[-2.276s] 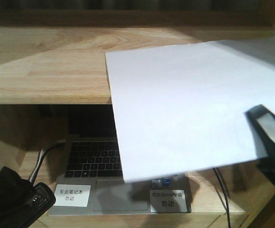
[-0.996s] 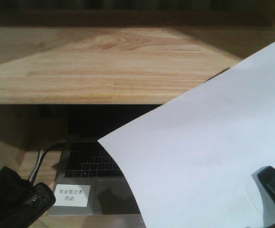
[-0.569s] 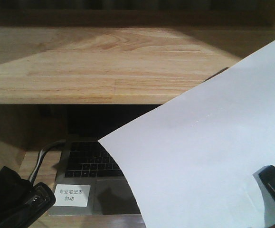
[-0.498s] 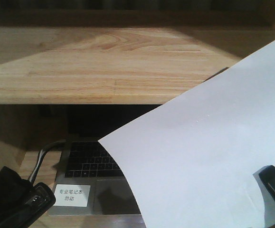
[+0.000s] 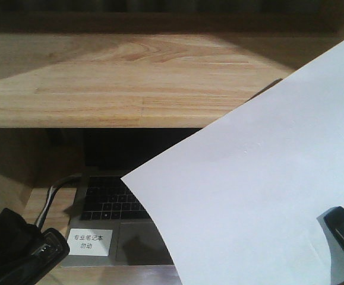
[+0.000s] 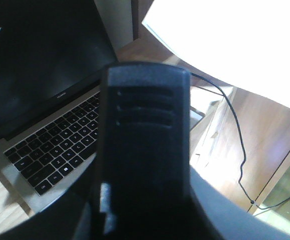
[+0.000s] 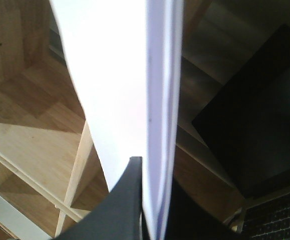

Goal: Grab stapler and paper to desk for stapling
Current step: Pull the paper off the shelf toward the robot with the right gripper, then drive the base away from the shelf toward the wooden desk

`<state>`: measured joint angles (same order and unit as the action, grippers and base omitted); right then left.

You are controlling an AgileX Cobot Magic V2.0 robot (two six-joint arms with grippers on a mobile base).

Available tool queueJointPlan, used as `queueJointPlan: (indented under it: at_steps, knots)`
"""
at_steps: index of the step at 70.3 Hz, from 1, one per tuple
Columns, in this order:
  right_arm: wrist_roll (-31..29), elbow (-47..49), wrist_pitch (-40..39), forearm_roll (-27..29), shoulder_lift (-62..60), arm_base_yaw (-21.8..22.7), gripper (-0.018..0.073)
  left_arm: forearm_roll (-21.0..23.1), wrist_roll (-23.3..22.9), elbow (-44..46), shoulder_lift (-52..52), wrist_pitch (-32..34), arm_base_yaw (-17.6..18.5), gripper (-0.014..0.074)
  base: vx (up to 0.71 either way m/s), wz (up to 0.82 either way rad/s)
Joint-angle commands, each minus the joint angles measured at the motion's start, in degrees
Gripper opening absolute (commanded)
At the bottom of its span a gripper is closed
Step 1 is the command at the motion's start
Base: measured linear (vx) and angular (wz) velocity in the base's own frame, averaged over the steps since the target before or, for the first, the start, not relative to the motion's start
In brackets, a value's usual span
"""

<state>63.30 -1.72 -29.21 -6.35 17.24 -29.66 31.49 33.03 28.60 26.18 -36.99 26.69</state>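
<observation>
Right claw is clamped on the paper. The right wrist view shows the stack edge-on, pinched between my two black fingers right at its border. In the front view only one finger tip shows, low right, on top of the sheet.

The paper is in the air and tilted, with one corner pointing down-left over the laptop. Its upper part crosses in front of the shelf board above the laptop. It looks not yet laid on the desk top.

Left claw sits low left, near the laptop's front corner. A black ridged body fills the left wrist view. I cannot tell whether that is the stapler or my own finger, so I cannot tell the left claw's state.

Handling, my guess:
- The paper is very light, thin and floppy, with no stiffness beyond a short reach from the pinch.
- Held at one edge, the far part probably droops and swings with fast moves.
- The sheets are smooth, so they could fan apart or slide out of the stack, and a hard squeeze may crease them.
- The best hold is a flat pinch on the border near a corner, as it is now, deep enough to catch every sheet.
- I should carry it slowly and lay the free end down first.
</observation>
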Motion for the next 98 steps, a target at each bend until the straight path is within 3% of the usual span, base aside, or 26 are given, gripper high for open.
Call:
queueJointPlan:
  at_steps: [1, 98]
  knots:
    - [-0.8, -0.1, -4.5, -0.5, 0.5, -0.2, -0.0006, 2.6, -0.1, 1.8, 0.1, 5.6, 0.1, -0.0006, -0.03, -0.02]
    - [-0.9, -0.1, -4.5, -0.5, 0.5, -0.2, -0.0006, 2.6, -0.1, 1.8, 0.1, 5.6, 0.1, -0.0006, -0.18, 0.01]
